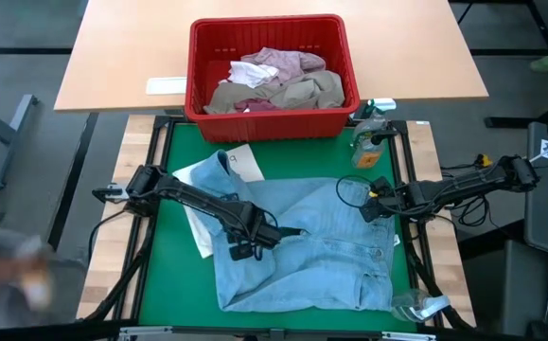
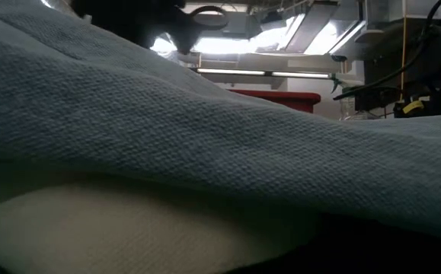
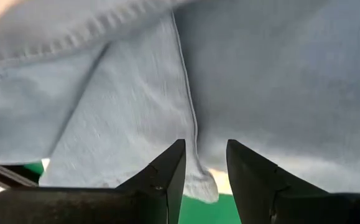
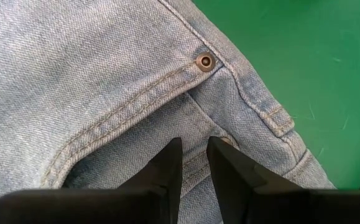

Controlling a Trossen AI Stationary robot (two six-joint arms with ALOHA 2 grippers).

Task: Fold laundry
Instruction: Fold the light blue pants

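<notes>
The left gripper [image 3: 204, 163] is raised over the jeans [image 1: 302, 246], fingers a narrow gap apart, a fold of denim between them. The right gripper [image 4: 193, 163], narrow too, presses on the waistband by one rivet [image 4: 204, 61]. One pair of jeans covers the green mat [image 1: 174, 142]. One red basket [image 1: 272, 112] holds several garments [image 1: 274, 80] on the wooden table [image 1: 122, 47] behind.

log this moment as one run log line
task: fold laundry | jeans spread on green mat | left gripper over jeans | right gripper at waistband edge | basket holds more clothes
</notes>
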